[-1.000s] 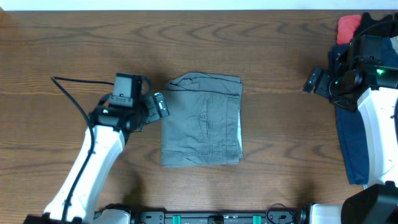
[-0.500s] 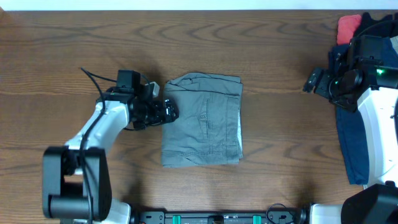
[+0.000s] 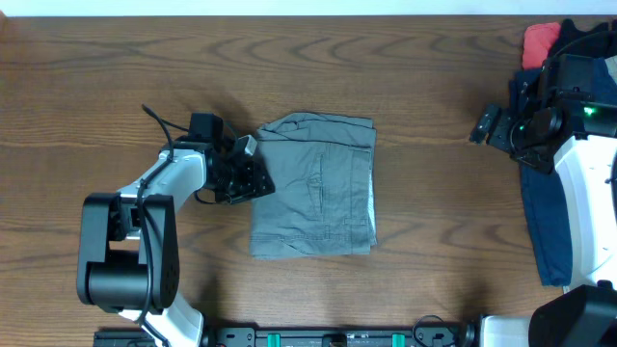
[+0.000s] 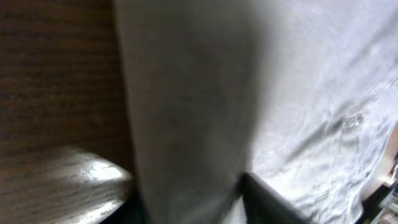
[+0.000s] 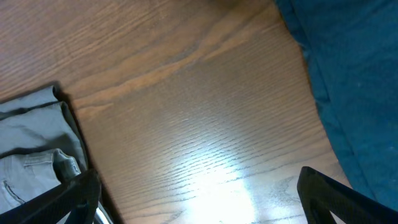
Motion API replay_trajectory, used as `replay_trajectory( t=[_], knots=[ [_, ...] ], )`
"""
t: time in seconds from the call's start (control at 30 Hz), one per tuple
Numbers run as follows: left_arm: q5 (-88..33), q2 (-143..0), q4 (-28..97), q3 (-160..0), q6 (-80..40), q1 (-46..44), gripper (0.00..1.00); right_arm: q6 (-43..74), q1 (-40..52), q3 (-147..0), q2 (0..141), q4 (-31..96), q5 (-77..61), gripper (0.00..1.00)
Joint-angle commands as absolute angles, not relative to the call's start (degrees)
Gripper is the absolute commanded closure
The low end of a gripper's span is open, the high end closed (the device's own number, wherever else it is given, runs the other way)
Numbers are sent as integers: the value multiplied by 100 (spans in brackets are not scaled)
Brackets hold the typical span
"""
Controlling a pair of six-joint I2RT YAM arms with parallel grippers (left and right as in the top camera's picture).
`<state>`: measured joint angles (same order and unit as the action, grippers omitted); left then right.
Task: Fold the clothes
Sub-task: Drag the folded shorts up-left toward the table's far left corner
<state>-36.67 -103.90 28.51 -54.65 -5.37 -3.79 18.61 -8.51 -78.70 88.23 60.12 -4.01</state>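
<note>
The clothes (image 3: 313,188), light grey shorts, lie folded into a rectangle at the middle of the table with a slit pocket facing up. My left gripper (image 3: 253,173) is at the middle of their left edge. In the left wrist view the grey cloth (image 4: 280,93) fills the frame, and a thick fold of it runs down between the dark fingers (image 4: 273,205) of my left gripper (image 4: 193,208), which is closing on that edge. My right gripper (image 3: 482,125) hovers open far to the right over bare wood; its wrist view shows my right gripper (image 5: 199,199) empty and a corner of the shorts (image 5: 31,149) at left.
A dark blue garment (image 3: 542,222) lies along the right edge of the table under the right arm, also seen as blue cloth (image 5: 354,81). Something red (image 3: 540,39) sits at the back right corner. Bare wooden table (image 3: 434,241) surrounds the shorts.
My left arm has swung in and lowered its gripper to the shorts' left edge, and the jaws have gone from wide open to about a third open, still closing. The right arm has not moved.
</note>
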Motion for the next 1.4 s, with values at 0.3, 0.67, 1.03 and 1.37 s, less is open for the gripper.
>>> replay_trajectory(
  t=[0.3, 0.67, 1.03, 1.37],
  knots=[
    [-1872, -10403, 1885, -5454, -2961, 836, 94, 1837, -845, -7896, 8812, 6003, -342, 1],
    [-2443, -10403, 1546, -5520, -4947, 4029, 63, 1837, -845, -7896, 8812, 6003, -342, 1],
    [-3111, -10405, 2143, -5507, -4993, 4379, 2, 1837, -845, -7896, 8812, 6003, -344, 1],
    [-2860, -10412, 1927, -5422, -5465, 3223, 90, 1837, -845, -7896, 8812, 6003, -344, 1]
  ],
)
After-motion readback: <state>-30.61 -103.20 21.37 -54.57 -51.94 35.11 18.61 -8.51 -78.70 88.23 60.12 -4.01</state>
